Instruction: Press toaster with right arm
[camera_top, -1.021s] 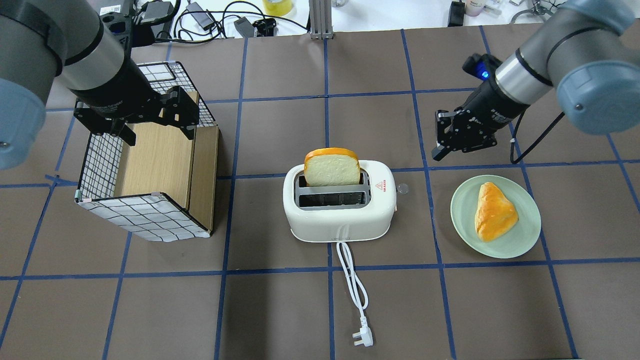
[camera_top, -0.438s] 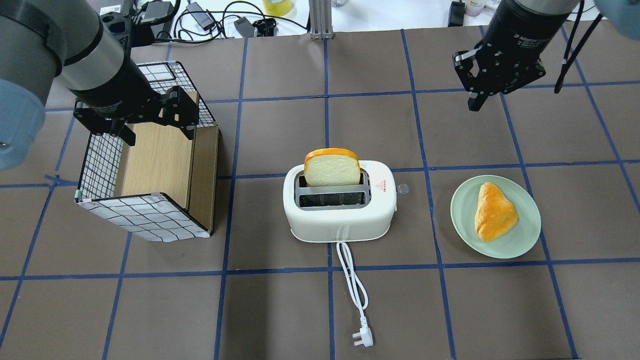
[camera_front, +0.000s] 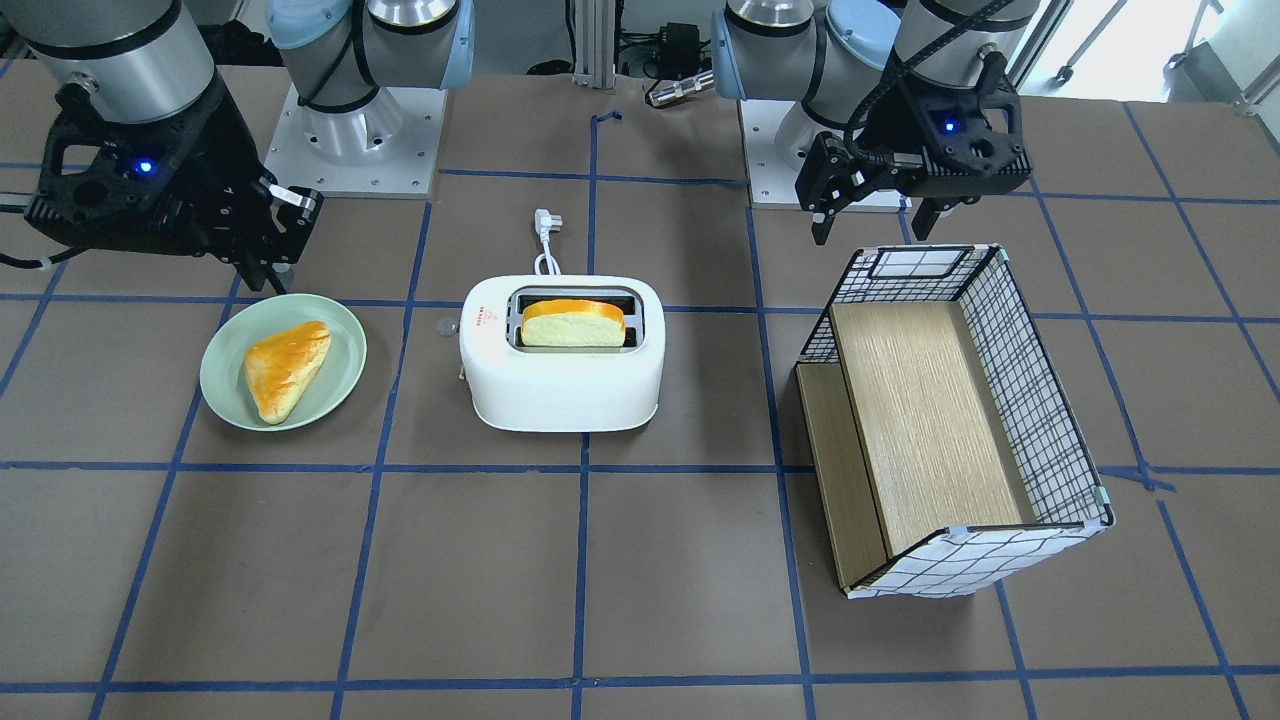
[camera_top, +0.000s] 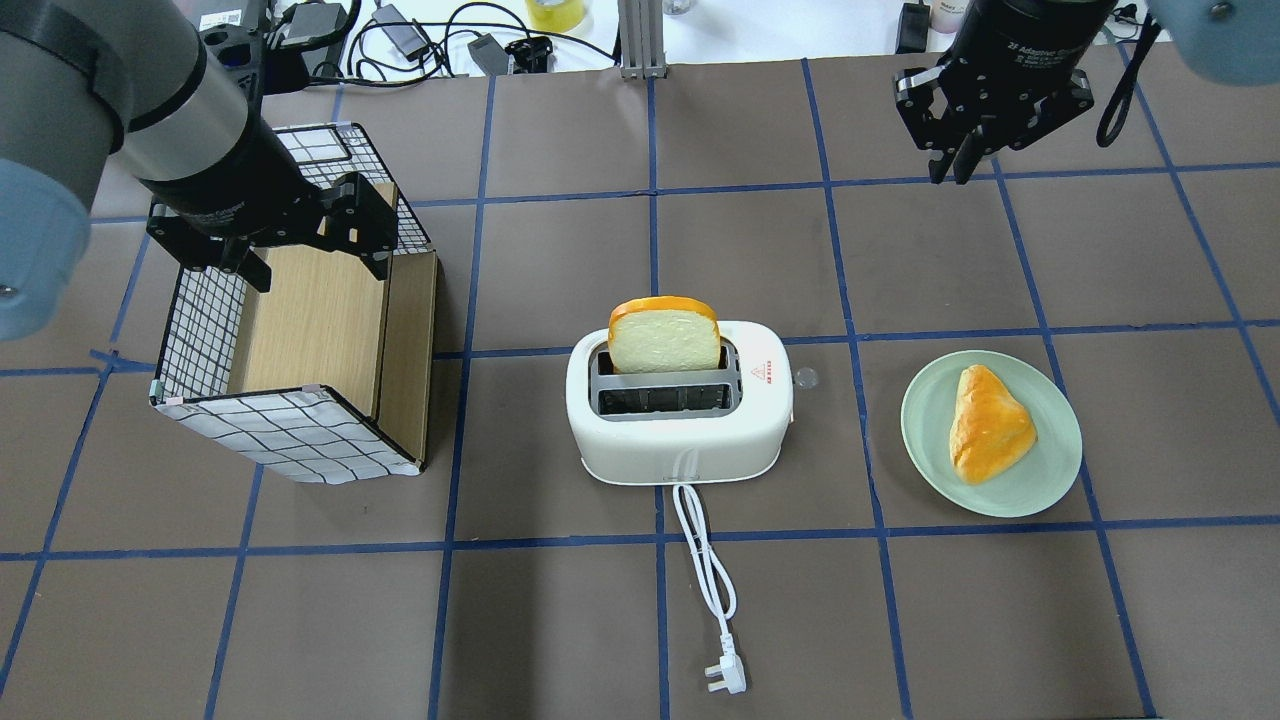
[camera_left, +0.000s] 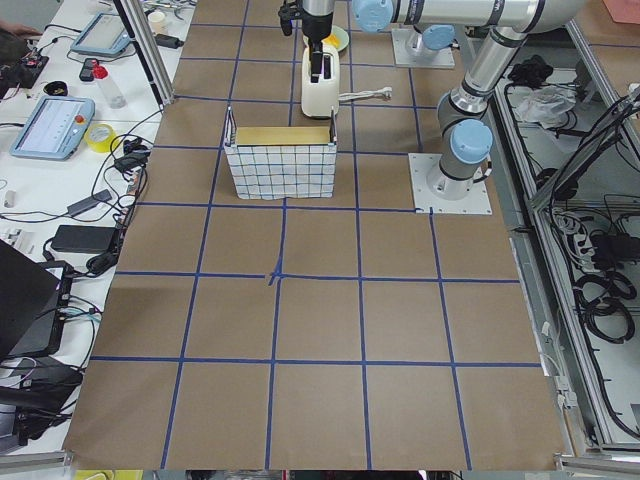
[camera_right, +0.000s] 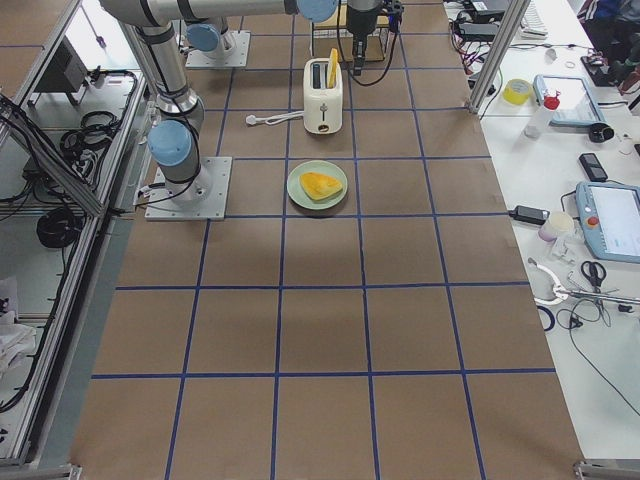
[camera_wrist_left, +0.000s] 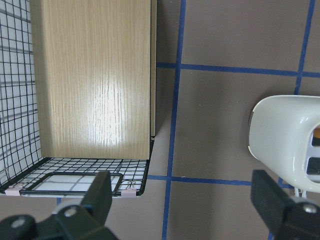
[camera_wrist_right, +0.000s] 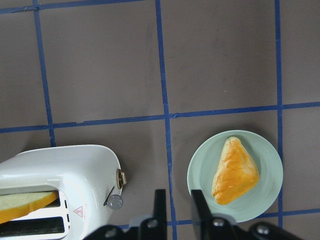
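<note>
Presently, toaster (camera_top: 680, 410): mid-surface (camera_top: 560, 620), upright, with bread slice (camera_top: 664, 338) in the slot farther from the robot and cord (camera_top: 705, 560) toward the robot.
Long axis: left–right across the surface, lever end toward the plate (camera_top: 1055, 470).
Lever: probably the small clear knob (camera_top: 805, 378) just off that end.
Right end effector (camera_top: 955, 165): fingers nearly together with a slim gap, holding nothing; raised beyond the toaster, well apart.
Bearing to toaster: back toward the robot and leftward.
Left end effector (camera_top: 318, 262): spread wide, empty, above the grid box (camera_top: 290, 430); off the wrong end.
Nearer arm to lever: right.
Next move, by judgement: inward, then down onto the knob.
</note>
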